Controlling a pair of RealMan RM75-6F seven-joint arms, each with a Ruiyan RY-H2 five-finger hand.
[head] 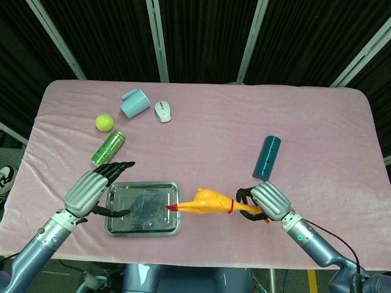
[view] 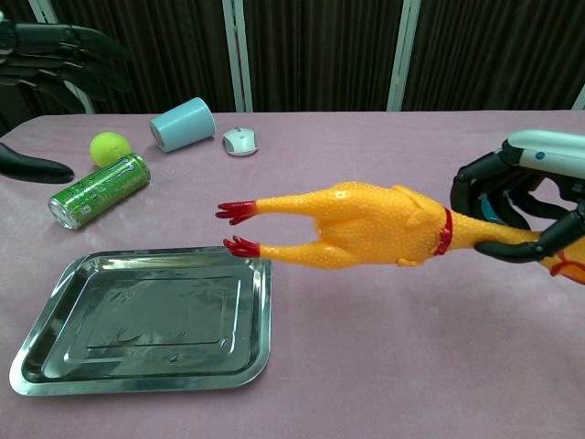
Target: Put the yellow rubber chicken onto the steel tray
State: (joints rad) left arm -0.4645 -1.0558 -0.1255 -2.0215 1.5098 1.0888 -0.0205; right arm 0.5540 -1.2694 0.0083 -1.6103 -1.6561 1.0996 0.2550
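The yellow rubber chicken [head: 206,202] [view: 366,225] hangs in the air, lying level with its red feet pointing left at the tray's right edge. My right hand [head: 264,202] [view: 526,201] grips it by the neck and head end. The steel tray [head: 125,226] [view: 55,362] lies flat and empty at the front left of the pink table. My left hand [head: 95,188] [view: 46,64] hovers over the tray's left side with fingers spread and nothing in it.
At the back left lie a green can [head: 108,149] [view: 99,189], a yellow-green ball [head: 104,122] [view: 109,146], a tipped light-blue cup [head: 134,103] [view: 182,124] and a white mouse [head: 162,111] [view: 240,140]. A teal cylinder [head: 267,158] lies behind my right hand.
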